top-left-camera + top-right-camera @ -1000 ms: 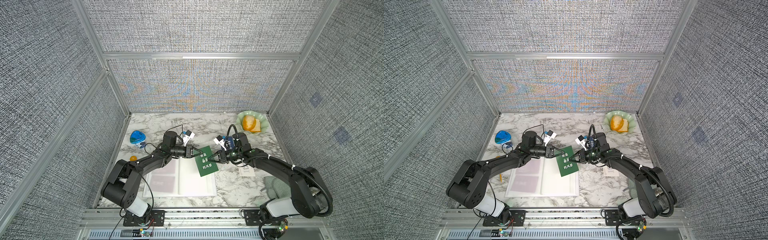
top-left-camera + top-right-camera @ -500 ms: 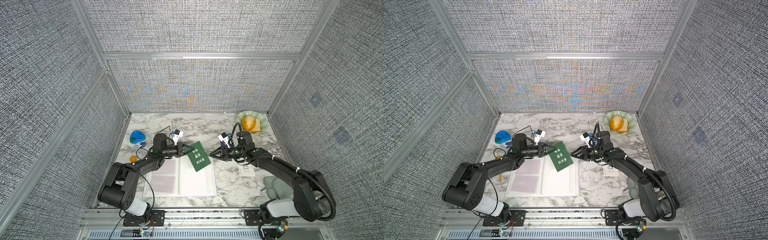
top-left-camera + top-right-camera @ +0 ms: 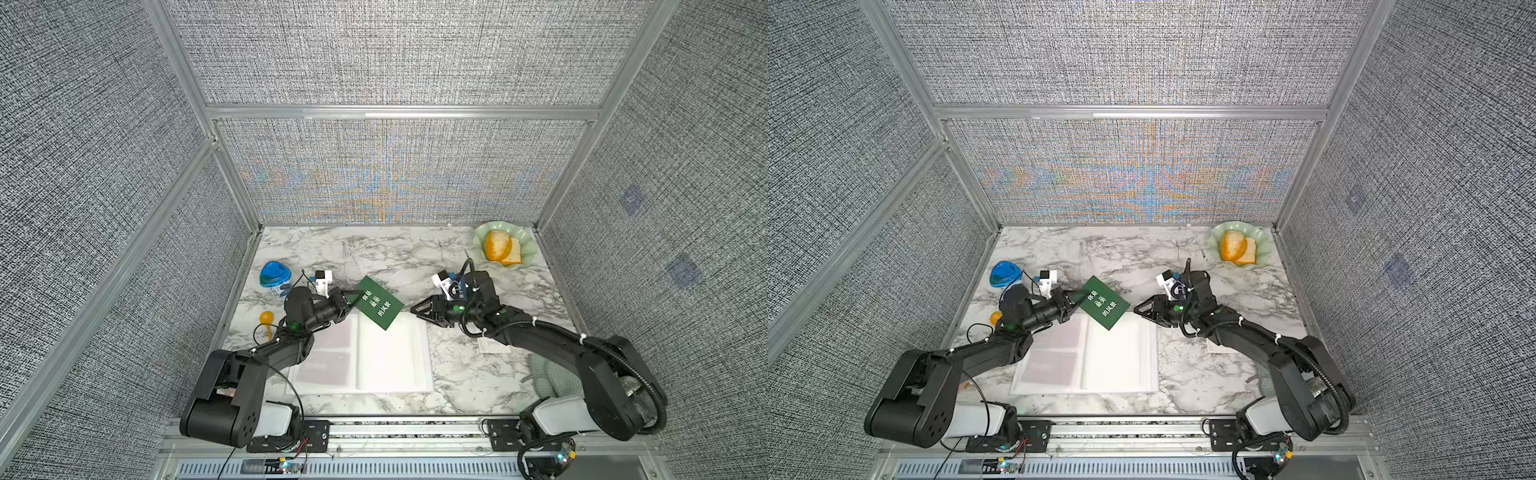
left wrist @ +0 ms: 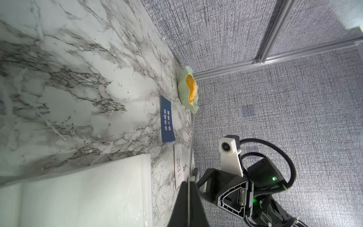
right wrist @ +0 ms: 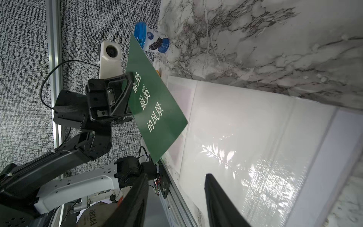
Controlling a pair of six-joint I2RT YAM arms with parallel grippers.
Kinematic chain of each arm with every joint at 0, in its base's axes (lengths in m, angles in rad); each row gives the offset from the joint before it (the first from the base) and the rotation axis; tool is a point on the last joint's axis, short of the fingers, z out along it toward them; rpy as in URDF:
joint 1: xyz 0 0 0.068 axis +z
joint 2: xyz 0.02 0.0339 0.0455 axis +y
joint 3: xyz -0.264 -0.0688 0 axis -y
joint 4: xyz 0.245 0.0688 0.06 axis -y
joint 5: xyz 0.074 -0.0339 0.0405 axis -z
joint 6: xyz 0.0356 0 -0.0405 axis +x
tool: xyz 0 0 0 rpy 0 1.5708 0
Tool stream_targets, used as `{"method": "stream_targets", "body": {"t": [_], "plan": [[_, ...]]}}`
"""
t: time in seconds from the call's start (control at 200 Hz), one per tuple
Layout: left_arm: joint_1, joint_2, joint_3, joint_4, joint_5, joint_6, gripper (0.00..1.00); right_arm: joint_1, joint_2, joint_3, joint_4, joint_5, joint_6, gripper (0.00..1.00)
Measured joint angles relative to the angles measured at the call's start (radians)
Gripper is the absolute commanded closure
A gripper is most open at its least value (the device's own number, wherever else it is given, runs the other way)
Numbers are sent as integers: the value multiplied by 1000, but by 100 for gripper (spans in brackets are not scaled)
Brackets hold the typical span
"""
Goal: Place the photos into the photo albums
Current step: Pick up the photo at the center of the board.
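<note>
The left gripper [image 3: 348, 301] has its jaws pressed together on the edge of the green card [image 3: 377, 307], close to a corner. The card juts out tilted in the air, and its free end hangs just over the far edge of the open album [image 3: 390, 361]. I'd guess it is held at one end so that the opposite end stays clear for the other gripper. The right gripper [image 3: 413, 309] hovers just beside the card's outer corner without touching it. Its fingers [image 5: 137, 198] are spread with nothing between them. It looks poised there to help, though I can't tell how. The album lies flat and open near the front of the marble table [image 3: 374, 249], within reach of both arms. Two reddish cards [image 3: 332, 353] show through the film of its left page, while the right page looks bare, so that is likely where the green one belongs. A blue card [image 4: 167, 119] and a white card [image 4: 178, 167] lie flat on the table near the right arm, apparently waiting their turn. The green bowl [image 3: 505, 245] in the far corner and the blue pot [image 3: 274, 278] on the left sit well apart from the work.
</note>
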Motion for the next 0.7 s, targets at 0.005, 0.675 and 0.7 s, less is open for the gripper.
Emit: {"method": "stream_targets", "body": {"t": [0.005, 0.675, 0.7], "plan": [[0, -1, -1, 1, -2, -2, 100, 3, 3, 0, 6, 2, 4, 49], [3, -97, -134, 93, -243, -148, 100, 160, 285, 138, 333, 108, 255, 50], [3, -99, -135, 97, -246, -152, 100, 163, 290, 139, 335, 111, 260, 50]]}}
